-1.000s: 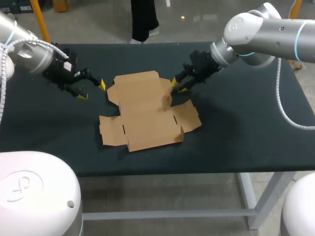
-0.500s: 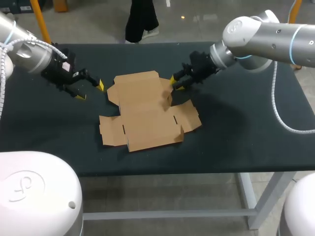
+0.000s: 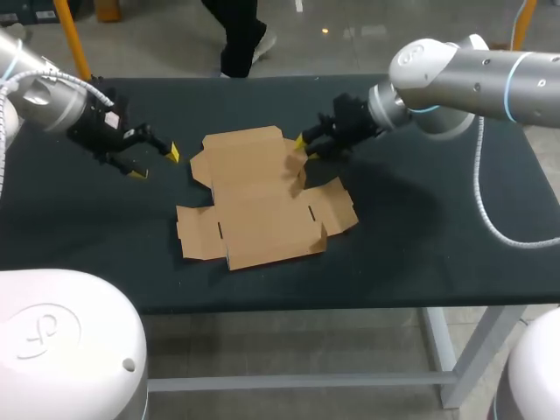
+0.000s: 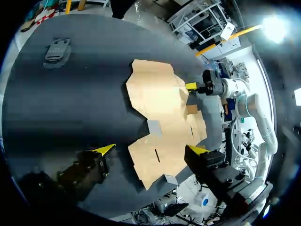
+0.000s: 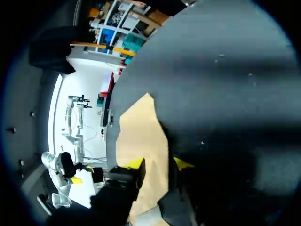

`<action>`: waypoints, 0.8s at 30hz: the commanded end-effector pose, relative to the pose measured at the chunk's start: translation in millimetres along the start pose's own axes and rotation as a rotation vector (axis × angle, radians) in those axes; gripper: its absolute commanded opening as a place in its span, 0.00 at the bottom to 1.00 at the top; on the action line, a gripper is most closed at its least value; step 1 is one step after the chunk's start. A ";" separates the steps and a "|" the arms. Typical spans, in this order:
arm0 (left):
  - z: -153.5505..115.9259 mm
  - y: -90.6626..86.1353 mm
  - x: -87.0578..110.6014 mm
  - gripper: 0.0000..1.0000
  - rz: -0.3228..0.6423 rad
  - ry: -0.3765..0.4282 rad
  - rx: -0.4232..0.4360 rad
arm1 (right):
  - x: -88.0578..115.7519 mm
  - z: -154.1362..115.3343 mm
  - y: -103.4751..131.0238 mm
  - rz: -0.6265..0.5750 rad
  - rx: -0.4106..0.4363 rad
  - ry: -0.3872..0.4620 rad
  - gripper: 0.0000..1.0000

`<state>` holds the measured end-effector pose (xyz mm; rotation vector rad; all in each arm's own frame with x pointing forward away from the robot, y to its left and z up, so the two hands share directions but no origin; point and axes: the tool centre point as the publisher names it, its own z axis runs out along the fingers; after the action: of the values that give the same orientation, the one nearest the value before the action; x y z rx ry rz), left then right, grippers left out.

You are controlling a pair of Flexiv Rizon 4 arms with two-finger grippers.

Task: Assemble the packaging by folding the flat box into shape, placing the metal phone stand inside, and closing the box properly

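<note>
Both grippers have shifted a little toward 9 o'clock over the past second: the left gripper [image 3: 155, 163] has backed slightly away from the box [image 3: 262, 197], and the right gripper [image 3: 304, 146] has edged in over the box's far right corner.

The cardboard box is unfolded and flat at the middle of the dark table [image 3: 437, 219]. One small flap [image 3: 297, 173] on its 2 o'clock side is lifted a little.

The left gripper hangs at about 10 o'clock from the box's centre, just beside its edge but apart from it. In the left wrist view [image 4: 151, 149] its fingers are spread wide and hold nothing, with the box [image 4: 160, 99] lying ahead of them.

The right gripper sits at 1 o'clock from the box's centre. Its wrist view [image 5: 159, 164] shows the two yellow tips a modest gap apart, gripping nothing, with the box's edge [image 5: 141, 136] lying under and between them.

A grey phone stand [image 4: 57, 48] lies on the table, well apart from the box.
</note>
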<state>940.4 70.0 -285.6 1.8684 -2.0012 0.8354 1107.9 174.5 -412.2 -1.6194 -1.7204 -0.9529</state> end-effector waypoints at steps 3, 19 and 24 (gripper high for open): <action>-2.7 2.0 -4.6 1.00 -0.001 0.006 -0.001 | -2.3 10.6 2.3 -0.003 -0.006 0.040 0.43; 2.0 7.8 -6.7 1.00 0.046 0.061 -0.059 | 18.1 6.3 -0.7 -0.075 -0.099 0.137 0.00; 5.6 7.7 -5.9 1.00 0.081 0.094 -0.072 | 30.6 -7.0 -7.2 -0.126 -0.138 0.158 0.00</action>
<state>928.7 69.6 -291.7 1.7073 -2.0369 0.8470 1110.8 192.6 -392.6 -1.4814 -1.6965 -1.2181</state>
